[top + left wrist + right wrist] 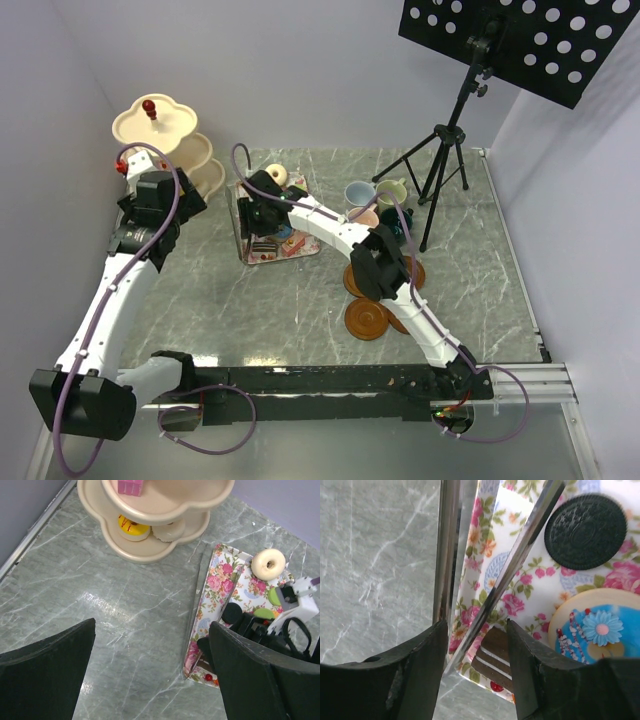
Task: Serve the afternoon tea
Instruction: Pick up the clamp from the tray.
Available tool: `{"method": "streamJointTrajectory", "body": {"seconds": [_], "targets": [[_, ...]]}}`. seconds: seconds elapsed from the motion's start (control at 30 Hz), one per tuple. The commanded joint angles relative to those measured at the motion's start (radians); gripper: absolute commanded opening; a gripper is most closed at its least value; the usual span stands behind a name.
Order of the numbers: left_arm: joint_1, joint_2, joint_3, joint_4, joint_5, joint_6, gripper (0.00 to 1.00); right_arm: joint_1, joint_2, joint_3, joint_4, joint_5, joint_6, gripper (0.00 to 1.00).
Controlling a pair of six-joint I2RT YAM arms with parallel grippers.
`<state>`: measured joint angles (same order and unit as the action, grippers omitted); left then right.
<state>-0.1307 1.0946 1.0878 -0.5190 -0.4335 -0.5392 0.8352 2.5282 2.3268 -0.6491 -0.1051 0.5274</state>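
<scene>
The cream three-tier stand [165,135] stands at the far left. In the left wrist view its tiers [150,550] hold a yellow cake [132,527], a cream cake [167,530] and a pink cake [130,486]. My left gripper [152,645] is open and empty above the bare table between the stand and the floral tray [220,580]. My right gripper [475,650] is low over the tray's near left corner. Its jaws are open around the metal tongs [520,555] and a brown layered cake slice [492,655]. Four mugs [375,205] and the brown saucers [365,320] sit to the right.
The tray also holds a donut [268,564], green macarons [264,613], a black cookie [585,525] and a blue-iced flower cookie [595,625]. A black tripod [440,160] stands at the back right behind the mugs. Walls close the left and back sides.
</scene>
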Motion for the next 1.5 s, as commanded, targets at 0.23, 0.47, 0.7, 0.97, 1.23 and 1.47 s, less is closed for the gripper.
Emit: {"method": "streamJointTrajectory", "body": {"seconds": [0.23,0.47,0.7,0.97,1.23,1.47], "targets": [[-0.017,-0.038,-0.016,0.031,-0.028,0.012,1.00,-0.005,0.099,0.098,-0.011,0.050,0.036,0.54],[-0.017,-0.039,-0.016,0.025,-0.030,0.010,1.00,-0.011,0.106,0.103,-0.007,0.035,0.054,0.52],[-0.017,-0.038,-0.017,0.028,-0.024,0.007,1.00,-0.030,0.090,0.089,0.014,0.028,0.097,0.39],[-0.017,-0.038,-0.014,0.027,-0.030,0.012,1.00,-0.031,0.095,0.089,-0.010,0.031,0.088,0.31],[-0.017,-0.038,-0.014,0.031,-0.025,0.005,1.00,-0.039,0.078,0.069,-0.024,0.051,0.075,0.25],[-0.017,-0.035,-0.005,0.025,-0.030,0.008,1.00,-0.053,0.057,0.066,0.008,0.024,0.129,0.09]]}}
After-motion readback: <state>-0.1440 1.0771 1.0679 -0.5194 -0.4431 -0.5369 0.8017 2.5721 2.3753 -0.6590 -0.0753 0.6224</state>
